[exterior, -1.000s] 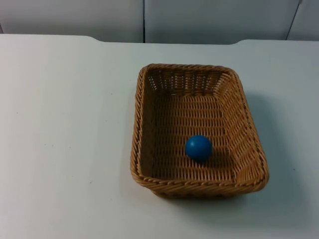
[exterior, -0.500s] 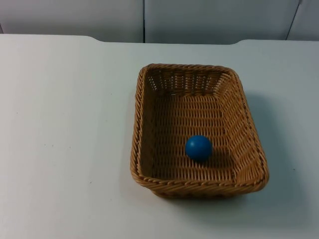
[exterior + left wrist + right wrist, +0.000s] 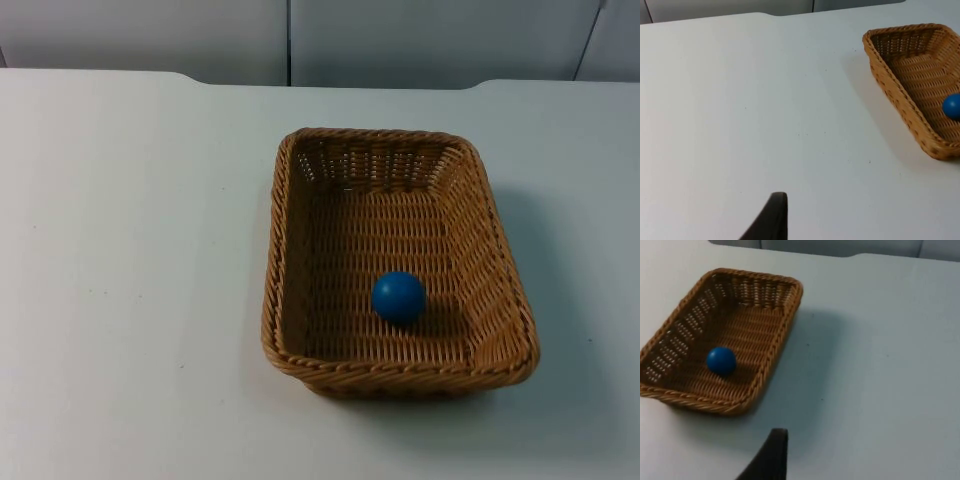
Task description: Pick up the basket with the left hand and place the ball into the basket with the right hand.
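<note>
Left gripper [image 3: 772, 220] above bare white table [image 3: 130, 250], well left of basket [image 3: 300, 250], we cannot tell its opening, right gripper [image 3: 771, 456] likewise, near basket's right, blue ball [image 3: 399, 297] inside basket.

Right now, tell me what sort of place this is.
Probably a robot test bench or lab: a bare white table top ending at a grey partition wall, with just a wicker basket holding a blue ball.
</note>
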You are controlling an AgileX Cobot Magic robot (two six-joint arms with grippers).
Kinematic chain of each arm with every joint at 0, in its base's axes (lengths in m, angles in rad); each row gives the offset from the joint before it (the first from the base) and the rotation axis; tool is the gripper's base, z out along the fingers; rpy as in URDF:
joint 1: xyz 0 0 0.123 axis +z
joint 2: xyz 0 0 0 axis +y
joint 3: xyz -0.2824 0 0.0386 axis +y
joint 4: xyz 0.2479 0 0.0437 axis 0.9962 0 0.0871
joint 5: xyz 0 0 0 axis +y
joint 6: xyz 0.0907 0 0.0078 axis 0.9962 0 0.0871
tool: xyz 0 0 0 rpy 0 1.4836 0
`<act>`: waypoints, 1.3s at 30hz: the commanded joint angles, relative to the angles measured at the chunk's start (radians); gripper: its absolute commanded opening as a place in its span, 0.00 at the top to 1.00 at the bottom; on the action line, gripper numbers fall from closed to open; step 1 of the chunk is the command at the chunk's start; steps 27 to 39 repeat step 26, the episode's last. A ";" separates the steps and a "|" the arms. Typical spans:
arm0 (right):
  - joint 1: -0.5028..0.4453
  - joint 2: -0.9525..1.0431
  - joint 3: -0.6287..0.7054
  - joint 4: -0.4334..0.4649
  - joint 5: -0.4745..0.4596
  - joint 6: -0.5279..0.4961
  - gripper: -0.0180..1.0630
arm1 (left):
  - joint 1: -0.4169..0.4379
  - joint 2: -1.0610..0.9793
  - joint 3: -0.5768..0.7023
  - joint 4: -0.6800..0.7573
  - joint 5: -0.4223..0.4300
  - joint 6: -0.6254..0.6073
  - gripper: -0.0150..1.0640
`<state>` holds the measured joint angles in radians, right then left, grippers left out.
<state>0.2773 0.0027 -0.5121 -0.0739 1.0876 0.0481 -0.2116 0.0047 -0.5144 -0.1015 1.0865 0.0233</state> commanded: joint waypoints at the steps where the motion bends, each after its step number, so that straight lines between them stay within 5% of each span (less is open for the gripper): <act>1: -0.063 -0.003 0.004 -0.003 -0.008 0.001 0.01 | 0.000 -0.005 0.005 -0.002 -0.014 -0.005 0.01; 12: -0.252 -0.003 0.004 -0.003 -0.008 0.001 0.01 | 0.000 -0.005 0.005 -0.002 -0.014 -0.005 0.01; 39: -0.266 -0.003 0.004 -0.003 -0.008 0.006 0.01 | 0.085 -0.005 0.005 0.001 -0.014 -0.005 0.01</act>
